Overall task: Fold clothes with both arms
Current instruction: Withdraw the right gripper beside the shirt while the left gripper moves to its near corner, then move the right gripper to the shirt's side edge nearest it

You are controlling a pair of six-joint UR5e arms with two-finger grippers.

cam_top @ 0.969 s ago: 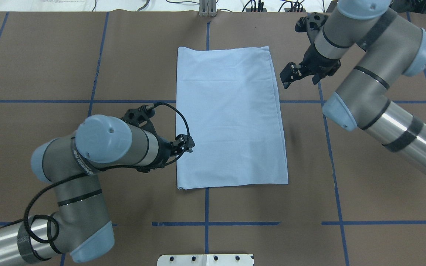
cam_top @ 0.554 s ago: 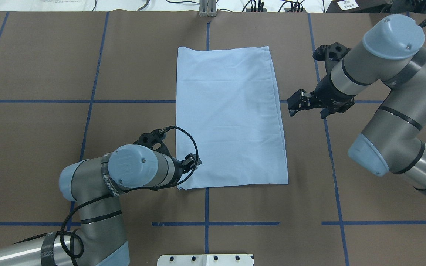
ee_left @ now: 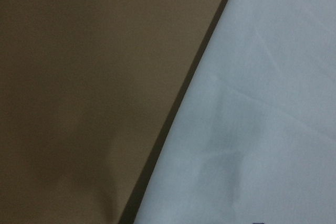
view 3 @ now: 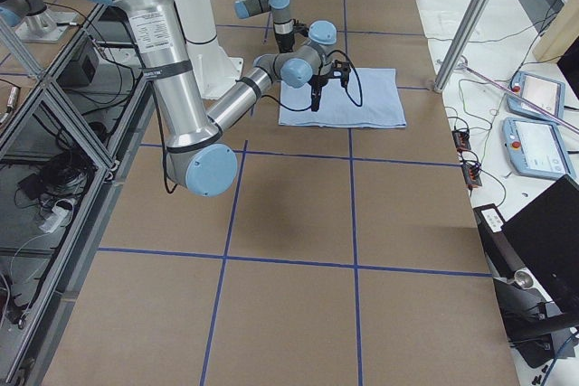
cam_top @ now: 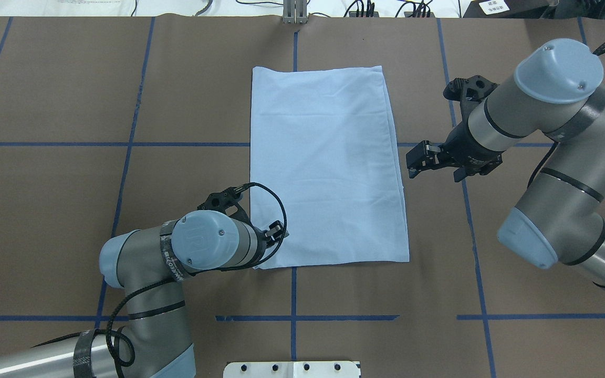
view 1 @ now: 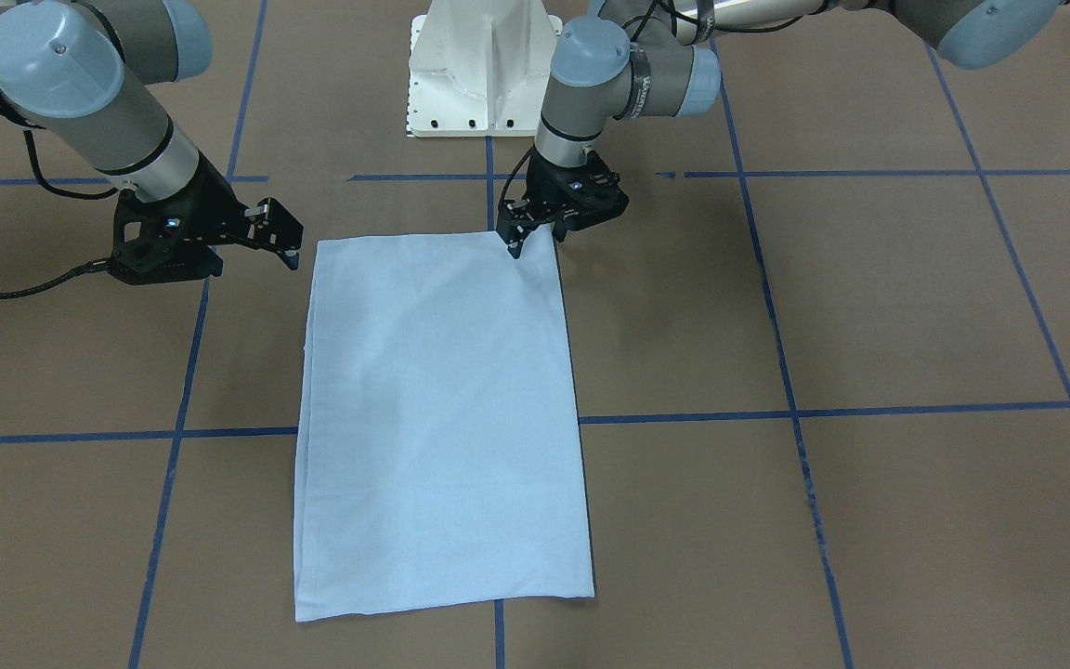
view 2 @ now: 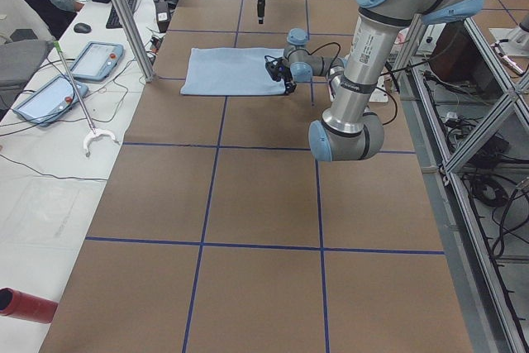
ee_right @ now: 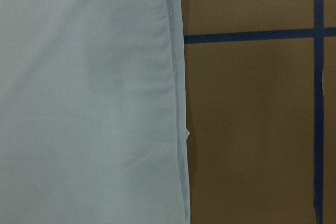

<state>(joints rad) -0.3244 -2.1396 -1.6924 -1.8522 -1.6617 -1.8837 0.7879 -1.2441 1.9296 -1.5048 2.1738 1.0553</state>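
1. T-shirt (cam_top: pixel 329 163): it is folded into a long, pale blue rectangle and lies flat on the brown-papered table (cam_top: pixel 71 210). One short edge faces the robot's white base plate (cam_top: pixel 292 369). Collar and print are out of sight.
2. Nearest the robot, the left gripper (cam_top: pixel 280 231) sits low at the shirt's near-left corner. In the front-facing view its fingers are parted and hold nothing. I cannot tell whether a fingertip touches the cloth. A second ago it was already close to that corner but higher, so it has mostly come down.
3. Farther out, the right gripper (cam_top: pixel 411 164) hovers just beside the right long edge, about mid-length. Its jaws are spread and empty. A second ago it was up by the far-right corner, and it has come toward the robot. The near-right corner is still some way off.
4. At the far end, the shirt's outline matches the earlier views and no wrinkle has shifted.
5. My reading is that both arms are moving to the near corners to lift that end and fold it over to the far edge. The left looks ready, but the right is not yet in place.
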